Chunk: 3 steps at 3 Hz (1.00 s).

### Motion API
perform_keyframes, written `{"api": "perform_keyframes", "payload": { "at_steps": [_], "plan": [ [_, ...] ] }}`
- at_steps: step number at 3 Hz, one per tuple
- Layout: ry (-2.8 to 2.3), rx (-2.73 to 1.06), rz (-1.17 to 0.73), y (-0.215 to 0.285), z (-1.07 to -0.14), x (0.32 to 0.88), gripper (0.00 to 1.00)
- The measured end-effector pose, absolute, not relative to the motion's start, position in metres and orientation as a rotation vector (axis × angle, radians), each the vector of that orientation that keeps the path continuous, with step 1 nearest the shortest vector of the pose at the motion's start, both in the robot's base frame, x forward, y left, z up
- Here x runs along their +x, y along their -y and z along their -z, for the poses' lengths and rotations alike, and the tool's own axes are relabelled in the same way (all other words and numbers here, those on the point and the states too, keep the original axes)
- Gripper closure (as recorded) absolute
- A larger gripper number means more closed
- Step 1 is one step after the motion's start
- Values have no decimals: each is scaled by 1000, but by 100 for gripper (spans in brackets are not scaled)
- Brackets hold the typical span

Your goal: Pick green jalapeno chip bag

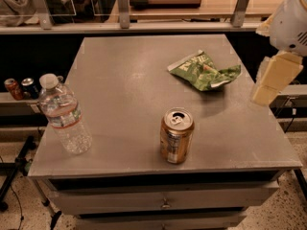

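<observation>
Claw right of chip bag, apart

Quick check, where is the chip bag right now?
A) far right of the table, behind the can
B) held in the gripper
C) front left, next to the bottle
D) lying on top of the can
A: the chip bag lies on the table's far right part, behind the can. The gripper hangs beyond the table's right edge, apart from the bag.

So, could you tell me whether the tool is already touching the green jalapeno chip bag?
No, the tool hangs beyond the right edge of the table, apart from the green jalapeno chip bag lying on it.
</observation>
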<state>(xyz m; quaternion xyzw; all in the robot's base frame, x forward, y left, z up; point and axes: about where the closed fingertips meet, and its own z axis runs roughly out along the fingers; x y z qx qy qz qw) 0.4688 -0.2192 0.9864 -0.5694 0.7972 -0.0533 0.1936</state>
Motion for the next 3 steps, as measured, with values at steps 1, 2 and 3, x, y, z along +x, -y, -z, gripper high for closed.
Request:
{"api": "perform_keyframes", "payload": {
  "at_steps": [1, 2, 3],
  "plan": [
    [-2271, -1467, 153, 228, -979, 494, 0],
    [-2309, -1281, 165, 240, -963, 518, 0],
    [-2356, -1095, 198, 250, -944, 544, 0]
  ]
}}
